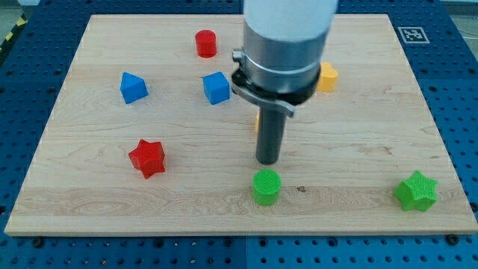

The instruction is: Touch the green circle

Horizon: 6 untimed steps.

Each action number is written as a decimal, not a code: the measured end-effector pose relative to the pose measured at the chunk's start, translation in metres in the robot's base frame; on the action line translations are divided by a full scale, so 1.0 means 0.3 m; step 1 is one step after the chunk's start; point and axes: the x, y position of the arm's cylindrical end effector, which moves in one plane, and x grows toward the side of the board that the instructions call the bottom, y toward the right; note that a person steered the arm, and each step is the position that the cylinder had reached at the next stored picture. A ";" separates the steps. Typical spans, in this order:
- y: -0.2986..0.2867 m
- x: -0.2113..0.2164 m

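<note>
1. Plainly no fingers to spread or pinch: only a straight dark rod (268, 134) under a grey cylinder housing (287, 41), ending in my tip (268, 162), nothing held.
2. Sat just beyond the green circle (267, 187), on its far side, tip a sliver apart from it in the view; impossible to tell whether truly touching.
3. Lay near the board's near edge, about mid-width, the green circle standing upright on the wooden board (358, 134).
4. Rested close to the near right corner, well apart from the circle, a green star (416, 191).
5. Stood left of the tip, well apart, a red star (147, 158).
6. Further back on the left, a blue triangular block (133, 87); right of it, a blue cube (216, 88) just beside the housing.
7. Toward the far edge, a red cylinder (206, 43).
8. Peeked out on the housing's right side an orange block (326, 77), shape partly hidden; a sliver of another orange block (257, 121) showed just left of the rod, shape not clear.
9. No readable writing; only a black-and-white square marker (411, 33) at the far right corner.
10. Open wood between the circle and the green star, and along the right half of the board.
</note>
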 end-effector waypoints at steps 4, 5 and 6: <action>-0.236 0.014; -0.206 0.114; -0.205 0.126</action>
